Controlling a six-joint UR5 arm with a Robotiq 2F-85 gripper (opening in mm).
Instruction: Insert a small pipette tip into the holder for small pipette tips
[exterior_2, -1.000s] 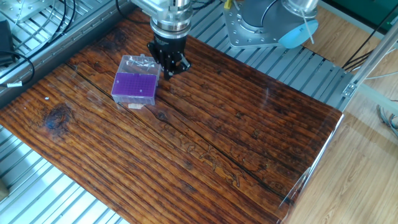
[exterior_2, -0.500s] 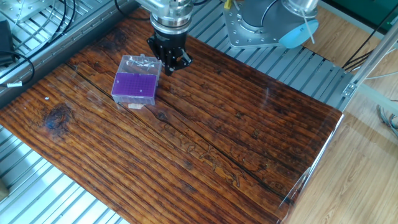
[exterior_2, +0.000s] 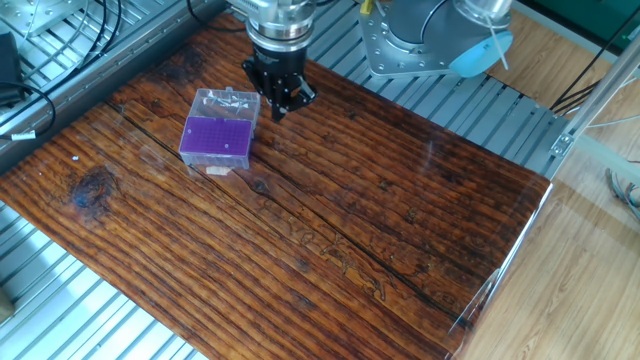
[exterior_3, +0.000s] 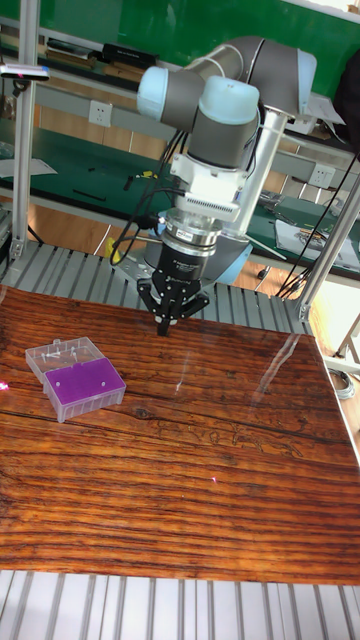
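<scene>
Moved since a second ago: gripper (exterior_2: 281, 103) has shifted slightly right and away from the holder for small pipette tips (exterior_2: 217, 140). No legible writing. Jaws: drawn together at the tips (anything pinched there too small to tell), hanging above the table (exterior_2: 330, 230), touching nothing. Holder: on dark wooden table, left portion, clear lid open. Surroundings: ribbed metal frame, green-topped benches behind.
</scene>
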